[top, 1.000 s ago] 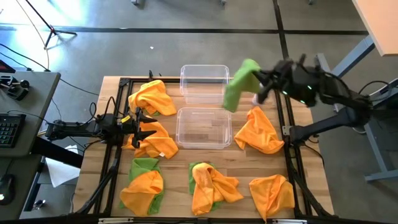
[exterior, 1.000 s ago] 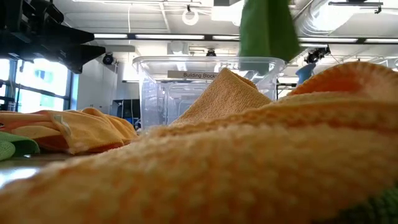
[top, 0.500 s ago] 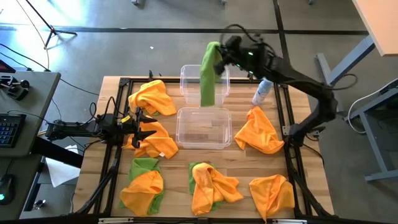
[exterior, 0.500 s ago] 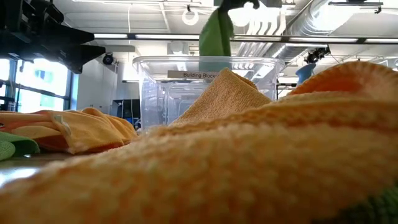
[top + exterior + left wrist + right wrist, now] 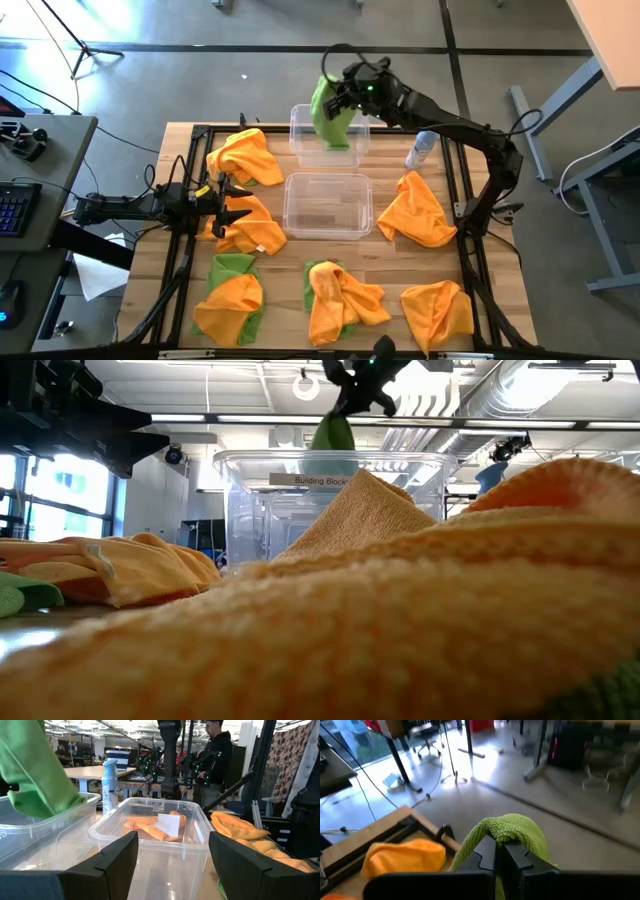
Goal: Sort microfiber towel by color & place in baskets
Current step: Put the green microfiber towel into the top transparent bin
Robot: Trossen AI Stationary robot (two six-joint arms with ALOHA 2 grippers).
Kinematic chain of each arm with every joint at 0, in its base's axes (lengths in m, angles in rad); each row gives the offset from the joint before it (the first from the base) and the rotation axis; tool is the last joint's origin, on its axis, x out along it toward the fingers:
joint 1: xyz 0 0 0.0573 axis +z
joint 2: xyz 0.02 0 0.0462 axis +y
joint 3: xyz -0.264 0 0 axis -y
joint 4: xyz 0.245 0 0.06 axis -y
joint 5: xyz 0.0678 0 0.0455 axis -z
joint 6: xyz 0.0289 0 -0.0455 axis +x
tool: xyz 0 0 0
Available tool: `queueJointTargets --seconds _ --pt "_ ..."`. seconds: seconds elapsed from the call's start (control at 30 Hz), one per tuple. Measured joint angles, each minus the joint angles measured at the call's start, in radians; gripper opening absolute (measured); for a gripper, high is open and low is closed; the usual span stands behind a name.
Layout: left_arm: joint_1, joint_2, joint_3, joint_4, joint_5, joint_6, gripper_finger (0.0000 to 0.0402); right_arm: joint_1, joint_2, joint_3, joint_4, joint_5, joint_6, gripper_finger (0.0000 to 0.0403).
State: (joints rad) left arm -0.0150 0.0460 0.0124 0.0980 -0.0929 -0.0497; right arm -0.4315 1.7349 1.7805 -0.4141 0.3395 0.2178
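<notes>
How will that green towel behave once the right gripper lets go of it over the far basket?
The green towel hangs limp from the right gripper, so it is probably floppy and will crumple, not land flat. It looks light, so it likely drops softly into the far basket. A hanging edge might drape over the rim.

Fluffy cloth towels (image 5: pixel 416 213), glossy plastic tubs (image 5: pixel 327 205)

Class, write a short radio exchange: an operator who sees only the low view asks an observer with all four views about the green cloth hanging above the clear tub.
Operator: Which gripper holds that green cloth?
Observer: The right gripper, shut on the green towel.
Operator: Which tub is under it?
Observer: The far basket, seen from above.
Operator: Where is the other arm?
Observer: The left gripper sits open at the table's left side, over an orange towel.
</notes>
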Motion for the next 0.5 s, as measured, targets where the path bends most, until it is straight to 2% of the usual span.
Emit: queueJointTargets --seconds 0.23,0.5 --pt "0.000 0.000 0.000 0.000 0.000 0.000 0.0234 -0.002 0.081 0.000 -0.045 -0.001 0.193 0.0000" --pt "0.000 0.000 0.000 0.000 0.001 0.000 0.0234 -0.020 0.178 0.000 -0.079 -0.079 0.335 0.0000"
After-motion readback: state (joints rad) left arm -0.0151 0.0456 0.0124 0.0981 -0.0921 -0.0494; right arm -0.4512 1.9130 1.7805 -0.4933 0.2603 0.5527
